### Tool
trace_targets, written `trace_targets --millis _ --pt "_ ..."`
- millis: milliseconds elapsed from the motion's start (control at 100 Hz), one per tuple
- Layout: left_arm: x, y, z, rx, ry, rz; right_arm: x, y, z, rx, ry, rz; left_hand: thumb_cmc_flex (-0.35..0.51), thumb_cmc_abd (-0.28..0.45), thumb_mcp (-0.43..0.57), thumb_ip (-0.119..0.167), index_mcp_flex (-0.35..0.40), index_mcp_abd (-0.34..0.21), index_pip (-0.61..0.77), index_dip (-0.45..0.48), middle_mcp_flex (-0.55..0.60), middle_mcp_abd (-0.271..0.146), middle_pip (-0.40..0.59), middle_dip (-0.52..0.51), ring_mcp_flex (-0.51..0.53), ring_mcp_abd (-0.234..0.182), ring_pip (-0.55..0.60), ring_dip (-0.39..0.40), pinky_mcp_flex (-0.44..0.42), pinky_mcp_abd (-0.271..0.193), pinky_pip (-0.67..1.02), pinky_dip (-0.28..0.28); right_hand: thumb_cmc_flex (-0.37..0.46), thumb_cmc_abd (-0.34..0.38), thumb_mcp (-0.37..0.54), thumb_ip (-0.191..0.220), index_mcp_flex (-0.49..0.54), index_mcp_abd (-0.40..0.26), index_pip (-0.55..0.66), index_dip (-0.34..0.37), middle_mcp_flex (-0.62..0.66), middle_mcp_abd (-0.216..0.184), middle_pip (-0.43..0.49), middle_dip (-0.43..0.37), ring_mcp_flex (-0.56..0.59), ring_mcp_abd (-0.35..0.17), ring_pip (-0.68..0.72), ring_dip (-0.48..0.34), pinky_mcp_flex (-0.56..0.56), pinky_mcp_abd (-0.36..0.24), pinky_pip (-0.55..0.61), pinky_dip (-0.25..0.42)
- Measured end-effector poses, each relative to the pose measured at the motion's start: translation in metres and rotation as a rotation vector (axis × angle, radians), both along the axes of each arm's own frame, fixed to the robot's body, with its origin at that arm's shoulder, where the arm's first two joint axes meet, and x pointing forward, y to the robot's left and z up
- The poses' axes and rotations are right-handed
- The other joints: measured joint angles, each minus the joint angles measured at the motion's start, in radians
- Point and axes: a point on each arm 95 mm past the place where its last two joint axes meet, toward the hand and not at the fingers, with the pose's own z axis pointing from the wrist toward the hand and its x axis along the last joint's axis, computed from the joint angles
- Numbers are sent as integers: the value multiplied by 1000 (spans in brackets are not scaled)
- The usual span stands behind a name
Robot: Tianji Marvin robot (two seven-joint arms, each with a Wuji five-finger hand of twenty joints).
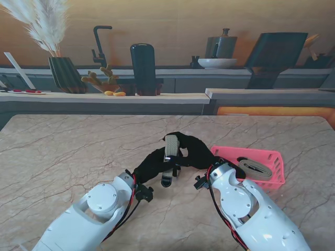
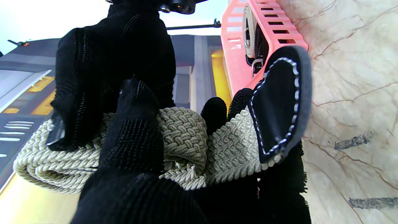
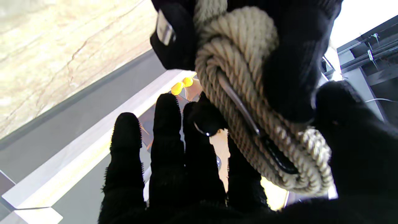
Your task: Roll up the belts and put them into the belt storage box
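Observation:
A beige braided belt (image 1: pixel 171 147) is coiled into a roll and held up above the middle of the table between both black-gloved hands. My left hand (image 1: pixel 155 163) grips it from the near side; its fingers wrap the woven roll (image 2: pixel 183 130), and the belt's black leather tip (image 2: pixel 279 109) sticks out. My right hand (image 1: pixel 198 150) presses on the roll's far right side, thumb against the coil (image 3: pixel 248 102). The pink belt storage box (image 1: pixel 272 157) lies to the right with another rolled belt (image 1: pixel 256 168) inside.
A marble table (image 1: pixel 63 151) carries everything. Behind it runs a counter (image 1: pixel 104 98) with a dark vase of pampas grass (image 1: pixel 65 73), a black cylinder (image 1: pixel 143 68) and a bowl (image 1: pixel 217 63). The pink box (image 2: pixel 239 40) sits close to my right forearm.

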Motion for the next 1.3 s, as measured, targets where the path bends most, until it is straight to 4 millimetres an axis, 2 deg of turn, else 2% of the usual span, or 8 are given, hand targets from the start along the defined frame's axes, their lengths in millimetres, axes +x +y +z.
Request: trace_targets --millis 140,240,380,500,600,960,1050,1300 --pt "0 -1 1 -3 -2 1 0 1 -2 7 17 -4 0 0 0 0 0 0 0 9 0 0 0 1 0 0 0 0 0 0 0 0 -10 5 21 -3 60 -16 28 25 50 -2 4 -12 0 3 -43 -25 1 1 -23 0" --pt "0 -1 0 -3 0 6 0 1 -2 17 23 -4 0 0 0 0 2 -3 4 9 0 0 0 3 0 0 -1 6 0 0 0 0 67 15 -74 -91 141 -53 197 -168 175 -10 -34 -30 43 -4 -52 -34 15 2 -24 0" --pt "-2 -1 0 -3 7 18 2 1 -2 30 28 -5 0 -9 -6 0 24 -6 4 -60 3 0 -8 32 0 0 -17 7 -5 0 0 0 105 13 -138 -119 194 -53 202 -237 247 -10 -95 -31 88 -11 -48 -34 30 2 -24 0" --pt "-1 -6 2 -10 9 57 2 -1 1 44 -18 -40 -143 -126 265 0 61 -33 -38 -117 17 -30 -104 53 -34 0 -74 7 -58 -2 -39 0 106 -20 -133 -121 237 -54 201 -267 294 -15 -123 -42 120 -14 -34 -34 44 2 -24 0" --pt "-1 -12 6 -18 -1 56 -1 -4 5 52 -61 -73 -277 -154 437 -1 54 -61 -112 -158 -93 -82 -146 -165 -126 -2 -177 -15 -144 -7 -155 -2 106 -37 -129 -141 259 -54 201 -275 314 -17 -129 -44 135 -14 -21 -34 54 2 -21 0" --pt "2 -17 14 -33 -52 18 -8 -20 34 15 -229 -115 -530 -171 575 4 -33 -101 -295 -297 -341 -93 -340 -360 -297 -30 -451 -129 -333 -1 -512 -13 105 -43 -129 -163 282 -40 203 -283 336 -42 -137 -58 166 -36 12 -26 67 2 5 0" --pt "3 -14 12 -28 -50 25 -9 -27 43 7 -262 -127 -542 -166 575 4 -91 23 -338 -304 -352 -93 -354 -376 -329 -30 -506 -165 -359 4 -576 -14 105 -43 -128 -163 282 -40 206 -283 392 -98 -64 -43 178 -50 15 -26 67 2 6 0" --pt "8 0 9 11 -67 80 -9 -63 72 -178 -369 -161 -541 -153 573 8 -105 34 -365 -314 -363 -92 -388 -416 -417 -41 -618 -251 -425 -4 -763 -80 105 -43 -128 -163 282 -40 209 -280 424 -94 -15 -27 217 -51 63 -9 78 2 27 0"
